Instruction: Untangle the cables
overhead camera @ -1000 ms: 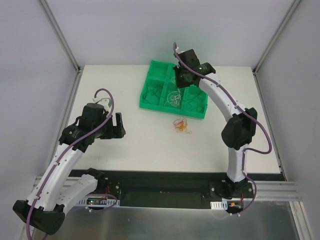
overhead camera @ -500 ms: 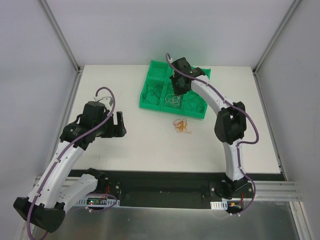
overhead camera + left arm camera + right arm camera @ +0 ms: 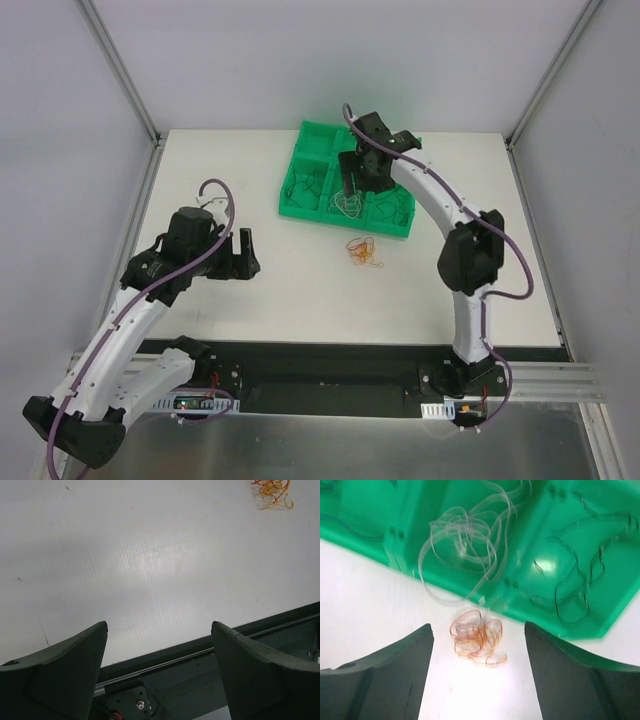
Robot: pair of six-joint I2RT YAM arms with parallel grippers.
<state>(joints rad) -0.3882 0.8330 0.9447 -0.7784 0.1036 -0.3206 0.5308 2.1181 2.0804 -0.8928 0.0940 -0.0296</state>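
The green tray (image 3: 300,205) sits at the back of the table. A white cable (image 3: 462,542) lies loose in its middle front compartment, one loop draped over the front wall. Thin black cables (image 3: 575,592) lie in the compartment to its right, and more black cables (image 3: 305,185) in the left one. A red and orange tangle of cables (image 3: 362,252) lies on the table in front of the tray, also seen between the jaws as the tangle (image 3: 477,640) from above. My right gripper (image 3: 358,185) hovers open over the tray, holding nothing. My left gripper (image 3: 243,255) hangs open over bare table at the left.
The tray's front wall (image 3: 520,607) stands between the white cable and the tangle. In the left wrist view the tangle (image 3: 272,492) shows far off, and the table's dark front rail (image 3: 190,650) runs just below the open left gripper (image 3: 159,625).
My right gripper came down towards the tray's front and opened, letting go of the white cable. The left arm shifted slightly.
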